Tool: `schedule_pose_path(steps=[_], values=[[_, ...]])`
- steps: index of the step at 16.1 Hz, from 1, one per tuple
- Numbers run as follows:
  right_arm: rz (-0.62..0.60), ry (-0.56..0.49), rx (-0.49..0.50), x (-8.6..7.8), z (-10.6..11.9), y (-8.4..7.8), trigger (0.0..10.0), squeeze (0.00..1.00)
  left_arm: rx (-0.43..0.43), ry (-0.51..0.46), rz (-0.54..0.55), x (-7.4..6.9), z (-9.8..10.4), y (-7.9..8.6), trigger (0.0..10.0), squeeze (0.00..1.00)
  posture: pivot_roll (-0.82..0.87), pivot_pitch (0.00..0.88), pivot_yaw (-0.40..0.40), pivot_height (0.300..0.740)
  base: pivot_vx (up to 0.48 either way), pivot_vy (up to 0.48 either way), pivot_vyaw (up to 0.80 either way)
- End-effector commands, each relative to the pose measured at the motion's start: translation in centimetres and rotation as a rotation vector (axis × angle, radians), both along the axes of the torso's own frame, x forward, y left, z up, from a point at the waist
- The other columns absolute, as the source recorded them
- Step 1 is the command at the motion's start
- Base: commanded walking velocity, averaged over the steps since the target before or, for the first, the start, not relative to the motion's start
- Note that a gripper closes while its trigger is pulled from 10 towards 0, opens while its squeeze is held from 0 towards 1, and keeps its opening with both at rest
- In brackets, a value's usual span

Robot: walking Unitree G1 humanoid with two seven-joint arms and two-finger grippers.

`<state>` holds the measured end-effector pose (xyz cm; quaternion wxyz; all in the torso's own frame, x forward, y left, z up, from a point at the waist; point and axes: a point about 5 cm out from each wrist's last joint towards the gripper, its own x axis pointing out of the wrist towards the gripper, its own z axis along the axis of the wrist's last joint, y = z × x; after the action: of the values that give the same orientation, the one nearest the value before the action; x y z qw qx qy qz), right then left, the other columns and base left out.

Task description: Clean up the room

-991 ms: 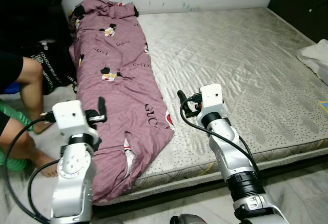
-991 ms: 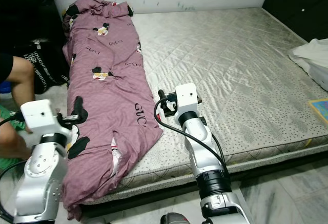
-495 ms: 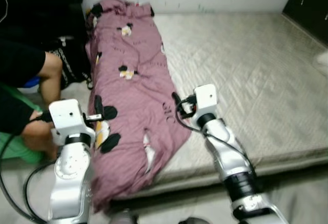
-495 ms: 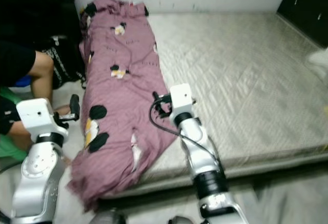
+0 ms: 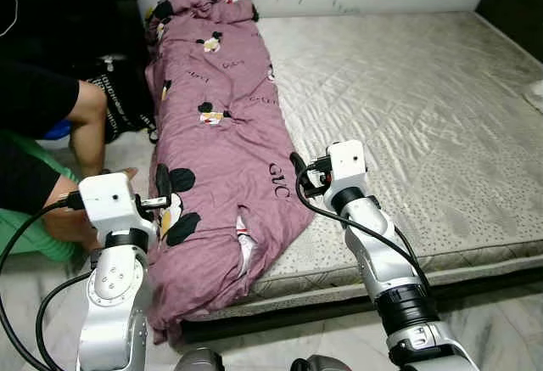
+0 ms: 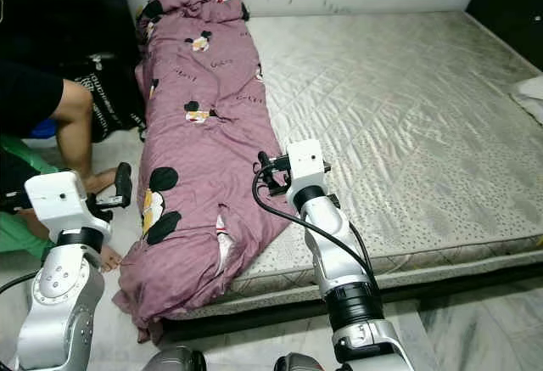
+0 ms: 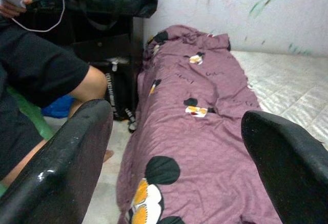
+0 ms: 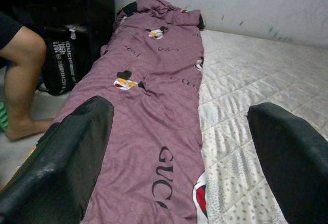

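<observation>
The left gripper [image 7: 177, 147] holds its 2 black fingers [image 7: 61, 167] spread wide, nothing between them. Framed in that gap, ahead of the fingertips, a mauve quilt [image 7: 205, 126] with cartoon prints runs along the mattress [image 7: 287, 88] edge toward the wall [image 7: 246, 14]. Beyond one finger sits a person [image 7: 36, 75].

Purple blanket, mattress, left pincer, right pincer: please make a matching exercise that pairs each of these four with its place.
Things:
1. purple blanket
2. mattress
3. left pincer
4. right pincer

Places:
A. open, over the blanket's right edge
B. bare grey surface right of the blanket
C. along the bed's left side, hanging over its near edge
D. open, at the blanket's left edge, near the seated person

Pairs: 1-C, 2-B, 3-D, 4-A
</observation>
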<state>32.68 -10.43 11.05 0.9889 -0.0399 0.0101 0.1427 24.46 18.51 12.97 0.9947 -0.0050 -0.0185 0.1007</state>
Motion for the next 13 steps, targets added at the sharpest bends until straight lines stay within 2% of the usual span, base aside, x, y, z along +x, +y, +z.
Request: schedule_pose_path(steps=[1, 7, 13], values=[[0.001, 0.006, 0.005, -0.08, -0.02, -0.15, 10.0, 0.0, 0.024, 0.006, 0.013, -0.05, 0.1, 0.13, 10.0, 0.0, 0.05, 0.074, -0.027, 0.74, 0.0, 0.0, 0.0], [0.011, 0.009, 0.011, -0.19, -0.07, -0.06, 10.0, 0.0, 0.015, 0.02, 0.016, -0.06, -0.24, 0.0, 10.0, 0.0, 0.04, 0.085, -0.029, 0.736, 0.0, 0.0, 0.0], [0.015, 0.009, 0.015, -0.15, -0.02, -0.05, 10.0, 0.0, 0.014, 0.022, 0.027, 0.02, -0.28, 0.03, 10.0, 0.0, 0.04, 0.087, -0.029, 0.668, 0.0, 0.0, 0.0]])
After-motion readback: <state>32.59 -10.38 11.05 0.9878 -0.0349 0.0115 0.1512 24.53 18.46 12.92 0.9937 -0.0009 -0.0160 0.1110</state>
